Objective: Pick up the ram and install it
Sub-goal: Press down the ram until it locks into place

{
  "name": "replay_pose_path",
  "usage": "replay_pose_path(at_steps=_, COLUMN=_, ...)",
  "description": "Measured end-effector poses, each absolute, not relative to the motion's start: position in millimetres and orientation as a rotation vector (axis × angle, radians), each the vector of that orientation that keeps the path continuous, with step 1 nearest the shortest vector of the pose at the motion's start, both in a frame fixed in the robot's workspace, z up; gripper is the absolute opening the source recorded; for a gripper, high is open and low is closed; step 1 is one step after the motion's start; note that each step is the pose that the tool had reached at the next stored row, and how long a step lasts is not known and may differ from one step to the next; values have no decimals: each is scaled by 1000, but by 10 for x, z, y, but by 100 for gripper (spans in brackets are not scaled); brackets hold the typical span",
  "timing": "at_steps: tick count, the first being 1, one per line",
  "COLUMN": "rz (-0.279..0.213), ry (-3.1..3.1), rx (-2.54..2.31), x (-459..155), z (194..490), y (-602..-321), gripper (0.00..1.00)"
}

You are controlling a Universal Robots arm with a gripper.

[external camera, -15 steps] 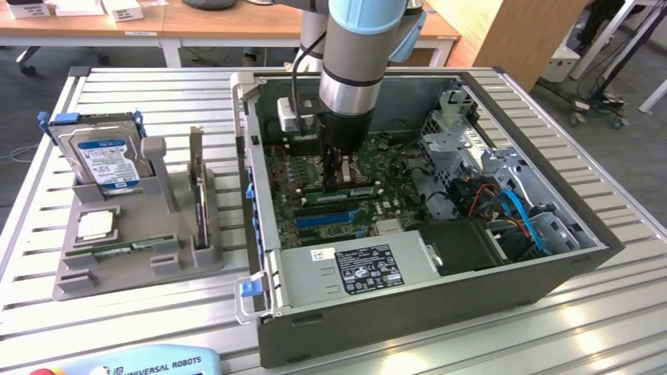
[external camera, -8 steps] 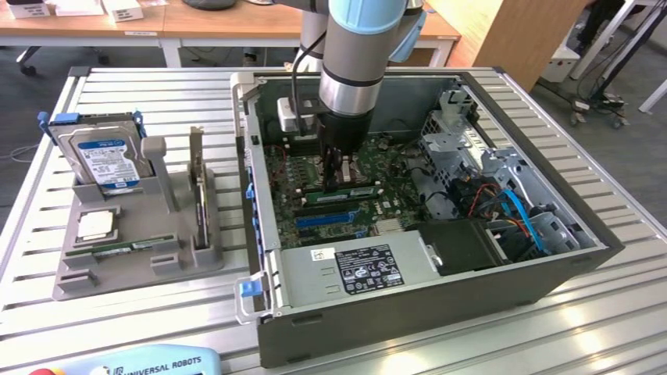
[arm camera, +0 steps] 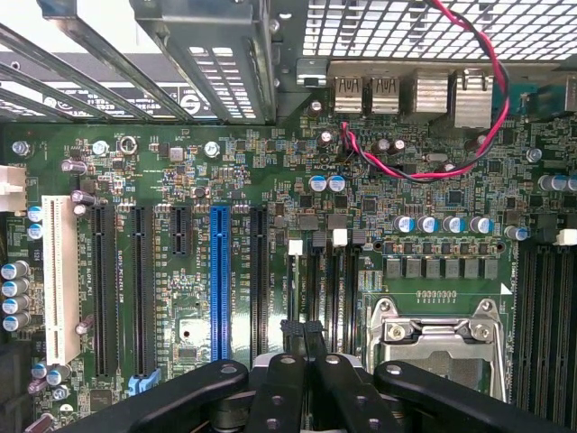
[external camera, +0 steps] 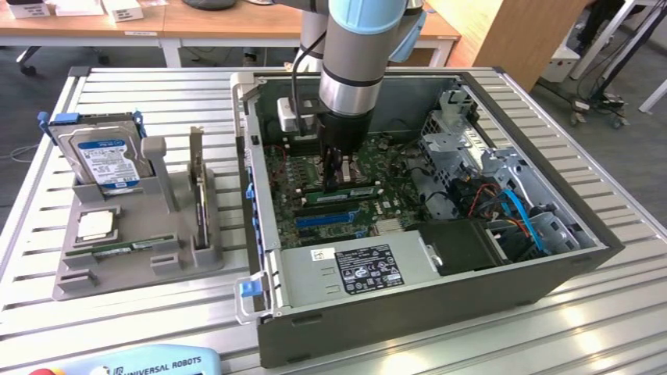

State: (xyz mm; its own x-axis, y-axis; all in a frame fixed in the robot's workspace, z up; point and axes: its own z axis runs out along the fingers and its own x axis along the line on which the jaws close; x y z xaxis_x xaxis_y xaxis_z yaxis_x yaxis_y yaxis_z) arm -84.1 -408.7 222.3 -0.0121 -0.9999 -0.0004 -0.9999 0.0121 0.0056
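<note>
A Universal Robots pendant [external camera: 146,363] sits at the near edge of a slatted metal table [external camera: 417,344]; behind it, toward the exterior view's left, a grey parts holder [external camera: 136,242] carries a silver processor chip [external camera: 94,225], a thin green stick lying flat in a groove [external camera: 130,248], an upright card [external camera: 198,187] and a blue-labelled hard drive [external camera: 105,160] standing on edge; to the exterior view's right an open computer case [external camera: 417,289] lies on its side, its power supply [external camera: 354,269] nearest the viewer and the green motherboard [external camera: 312,180] beyond; the robot arm [external camera: 360,55] reaches straight down into the case; its gripper [external camera: 336,173] has its black fingers [arm camera: 302,338] pressed together, with the ram [external camera: 352,190] standing on edge just beside the fingertips, directly below them on the motherboard, apparently in a slot; whether the fingers pinch it cannot be told; in the wrist view the fingertips meet over the narrow memory slots [arm camera: 329,284], between a blue expansion slot [arm camera: 220,280] and the processor socket [arm camera: 442,334]; wooden desks [external camera: 208,23] stand farthest back.
</note>
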Motion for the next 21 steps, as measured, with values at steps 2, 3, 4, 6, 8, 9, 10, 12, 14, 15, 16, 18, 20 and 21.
replay_pose_path(at_steps=2, rz=-7, ry=-2232, rx=2205, x=-841, z=2222, y=-4087, gripper=10)
replay_pose_path(at_steps=3, rz=-7, ry=-2232, rx=2205, x=-841, z=2221, y=-4087, gripper=10)
replay_pose_path(at_steps=4, rz=-7, ry=-2232, rx=2205, x=-841, z=2222, y=-4087, gripper=10)
replay_pose_path(at_steps=6, rz=-7, ry=-2232, rx=2205, x=-841, z=2221, y=-4087, gripper=10)
replay_pose_path(at_steps=8, rz=-7, ry=-2233, rx=2206, x=-840, z=2225, y=-4086, gripper=10)
replay_pose_path(at_steps=9, rz=-7, ry=-2233, rx=2206, x=-840, z=2230, y=-4085, gripper=10)
replay_pose_path(at_steps=10, rz=-7, ry=-2234, rx=2207, x=-839, z=2238, y=-4084, gripper=10)
replay_pose_path(at_steps=12, rz=-7, ry=-2232, rx=2205, x=-840, z=2268, y=-4086, gripper=10)
replay_pose_path(at_steps=14, rz=-7, ry=-2232, rx=2205, x=-840, z=2292, y=-4086, gripper=10)
replay_pose_path(at_steps=15, rz=-7, ry=-2232, rx=2205, x=-841, z=2306, y=-4086, gripper=10)
replay_pose_path(at_steps=16, rz=-7, ry=-2232, rx=2205, x=-840, z=2320, y=-4086, gripper=10)
replay_pose_path(at_steps=18, rz=-7, ry=-2232, rx=2205, x=-840, z=2353, y=-4087, gripper=10)
replay_pose_path(at_steps=20, rz=-7, ry=-2232, rx=2205, x=-840, z=2393, y=-4086, gripper=10)
replay_pose_path(at_steps=21, rz=-7, ry=-2232, rx=2205, x=-840, z=2413, y=-4086, gripper=10)
